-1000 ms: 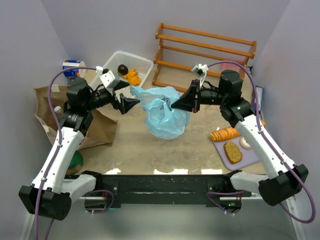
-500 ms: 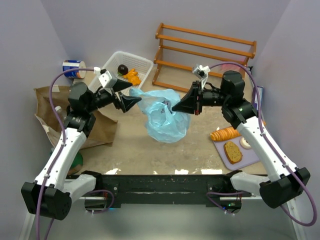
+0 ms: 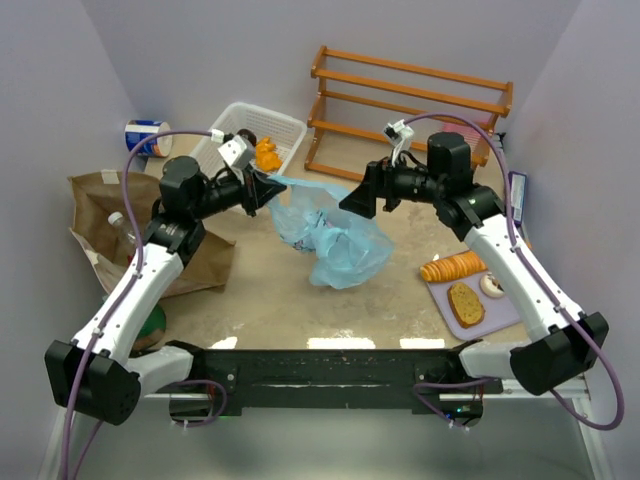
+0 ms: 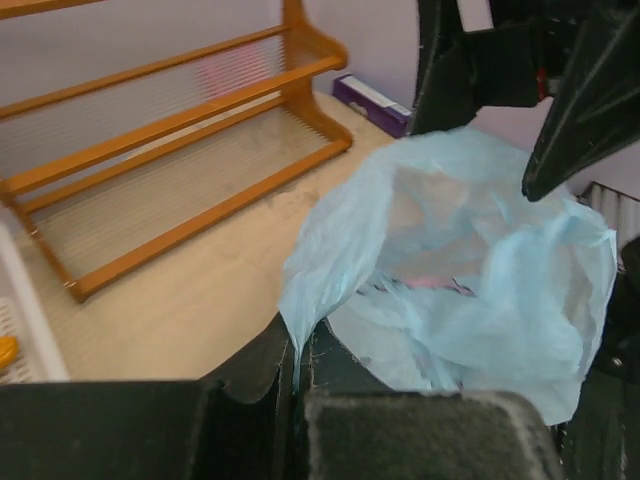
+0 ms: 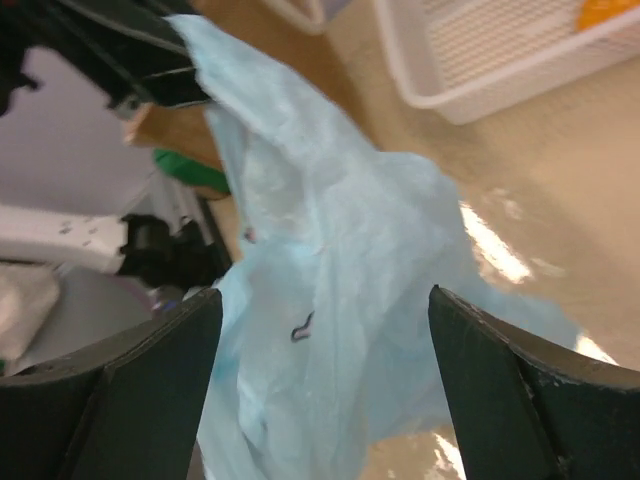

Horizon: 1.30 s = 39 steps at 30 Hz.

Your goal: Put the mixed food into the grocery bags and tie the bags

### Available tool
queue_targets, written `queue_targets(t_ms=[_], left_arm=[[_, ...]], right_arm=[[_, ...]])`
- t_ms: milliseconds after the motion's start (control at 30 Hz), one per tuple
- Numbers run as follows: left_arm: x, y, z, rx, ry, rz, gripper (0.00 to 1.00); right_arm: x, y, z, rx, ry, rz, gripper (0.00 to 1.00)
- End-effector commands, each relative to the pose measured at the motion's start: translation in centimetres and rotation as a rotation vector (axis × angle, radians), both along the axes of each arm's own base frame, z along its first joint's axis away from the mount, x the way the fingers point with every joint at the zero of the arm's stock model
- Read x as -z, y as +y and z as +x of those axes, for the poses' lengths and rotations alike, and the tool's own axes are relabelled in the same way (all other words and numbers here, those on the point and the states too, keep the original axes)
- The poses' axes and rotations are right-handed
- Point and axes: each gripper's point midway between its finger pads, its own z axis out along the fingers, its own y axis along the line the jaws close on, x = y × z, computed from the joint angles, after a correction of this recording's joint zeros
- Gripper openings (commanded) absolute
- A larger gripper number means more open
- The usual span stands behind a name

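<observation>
The light blue plastic bag (image 3: 338,240) hangs above the table, one edge pulled up to my left gripper (image 3: 268,186), which is shut on it. In the left wrist view a thin fold of the bag (image 4: 450,270) is pinched between the closed fingers of that gripper (image 4: 298,352). My right gripper (image 3: 352,200) hovers open just above the bag's right side; its wrist view shows the bag (image 5: 320,230) below the spread jaws (image 5: 325,296), untouched. The brown paper bag (image 3: 105,215) lies at the left. Bread slices (image 3: 465,303) and a mushroom (image 3: 491,285) rest on a purple tray (image 3: 500,318).
A white mesh basket (image 3: 285,128) holding orange toy produce (image 3: 266,155) stands behind the left gripper. A wooden rack (image 3: 410,100) fills the back. A blue-and-white can (image 3: 147,135) sits far left, a green round thing (image 3: 152,322) by the left arm.
My left gripper moved right and shut on the bag's edge. My right gripper let go of the bag and opened. The bag sagged down and spread toward the right.
</observation>
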Motion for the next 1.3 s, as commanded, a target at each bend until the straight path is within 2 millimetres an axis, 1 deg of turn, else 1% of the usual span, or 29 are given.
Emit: queue_targets(t_ms=[0,33,67,133,167,200,300,367,400,467,500,567,600,667,700,767,800,833,867,900,1033,1067,1100,1167,1200,1233,1267], left_arm=[[1.1,2.9,4.1,-0.274,0.075,0.066,0.0],[1.6,3.3,4.7,-0.316,0.106,0.064,0.0],[1.8,3.5,5.0,-0.331,0.12,0.062,0.0],[2.2,3.3,5.1,-0.33,0.151,0.047,0.0],[2.4,3.2,5.1,-0.329,0.161,0.039,0.0],[2.6,3.1,5.1,-0.327,0.171,0.034,0.0],[3.3,3.1,5.5,-0.346,0.212,0.025,0.0],[3.5,3.0,5.6,-0.348,0.227,0.016,0.0],[3.6,3.0,5.6,-0.345,0.231,0.014,0.0],[3.6,2.9,5.6,-0.346,0.234,0.006,0.0],[3.7,2.9,5.6,-0.345,0.236,0.007,0.0],[3.6,2.9,5.6,-0.345,0.234,0.004,0.0],[3.7,2.9,5.6,-0.345,0.236,0.003,0.0],[3.7,2.9,5.6,-0.346,0.235,0.004,0.0],[3.6,2.9,5.6,-0.346,0.233,0.004,0.0],[3.6,2.9,5.5,-0.345,0.233,0.002,0.0],[3.6,3.0,5.5,-0.346,0.231,0.003,0.0],[3.7,2.9,5.5,-0.345,0.233,0.004,0.0],[3.7,2.9,5.5,-0.343,0.233,0.004,0.0],[3.6,2.9,5.5,-0.344,0.232,0.003,0.0],[3.4,3.0,5.4,-0.344,0.225,0.001,0.0],[3.4,3.0,5.4,-0.344,0.223,0.001,0.0],[3.3,3.0,5.4,-0.343,0.222,0.0,0.0],[3.2,2.9,5.3,-0.336,0.22,-0.002,0.0],[3.2,2.8,5.2,-0.332,0.22,-0.002,0.0],[3.2,2.8,5.2,-0.329,0.219,-0.003,0.0],[3.1,2.7,5.1,-0.324,0.216,-0.004,0.0]], right_arm=[[1.0,-4.7,4.8,0.401,-0.003,-0.17,0.9],[1.1,-5.4,5.1,0.443,-0.003,-0.188,0.91],[1.2,-5.9,5.4,0.487,-0.001,-0.195,0.91],[0.0,-6.0,5.2,0.504,-0.034,-0.158,0.91],[0.1,-5.9,4.9,0.508,-0.029,-0.143,0.91],[-0.9,-5.9,4.4,0.524,-0.058,-0.123,0.91],[-1.8,-5.8,3.5,0.593,-0.082,-0.087,0.91],[-2.2,-5.2,2.5,0.606,-0.069,-0.033,0.91],[-2.1,-3.8,1.5,0.563,-0.058,-0.011,0.9],[-1.0,-1.6,0.8,0.529,0.005,0.043,0.88],[-0.6,0.1,-0.3,0.483,0.028,0.06,0.86],[0.9,2.2,-0.6,0.464,0.089,0.107,0.86],[1.3,3.3,-1.1,0.444,0.107,0.118,0.85],[3.0,4.2,-0.7,0.476,0.159,0.133,0.85],[3.6,4.5,-0.8,0.48,0.179,0.135,0.85],[4.7,4.2,-0.1,0.547,0.223,0.153,0.85],[4.5,4.3,0.1,0.555,0.224,0.181,0.85],[5.3,4.2,0.1,0.575,0.256,0.195,0.85],[5.6,4.0,0.4,0.6,0.264,0.204,0.85],[5.4,3.9,0.9,0.622,0.26,0.229,0.85],[6.7,3.3,2.1,0.72,0.307,0.273,0.85],[6.7,3.4,2.3,0.73,0.311,0.29,0.85],[6.8,3.4,2.9,0.751,0.307,0.309,0.85],[7.4,4.0,3.3,0.76,0.341,0.332,0.85],[7.2,4.4,3.5,0.752,0.345,0.354,0.85],[8.0,5.0,4.0,0.758,0.375,0.352,0.85],[8.2,5.3,4.2,0.753,0.383,0.356,0.85]])
